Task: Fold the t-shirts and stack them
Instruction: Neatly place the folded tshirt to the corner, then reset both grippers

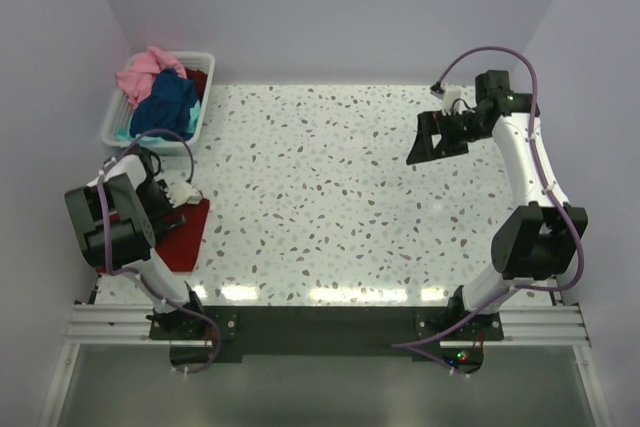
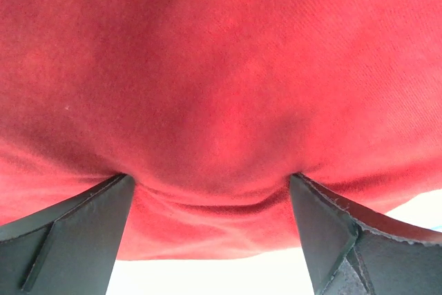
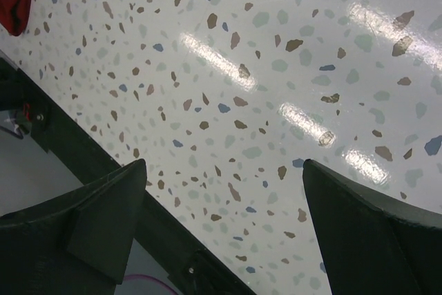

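2 end effectors are in view, both with their jaws spread wide and nothing clamped. The left end effector (image 2: 210, 183) is down at the left edge of the counter (image 1: 330, 197), its 2 fingers (image 2: 69, 233) pushed into the deep red t-shirt (image 2: 221, 67), which lies folded there and bulges between the tips. The right end effector (image 3: 222, 165) hangs over the speckled surface on the far right, well apart from any cloth. The pink t-shirt (image 1: 140, 75) and the navy t-shirt (image 1: 172, 102) sit heaped in the white basket (image 1: 207, 87) at the back left corner. I judge the task under way: the step in hand is setting the folded red shirt in place at the left edge. Next, the left jaws need to lift off the folded shirt, still open, and go to the basket for another one.
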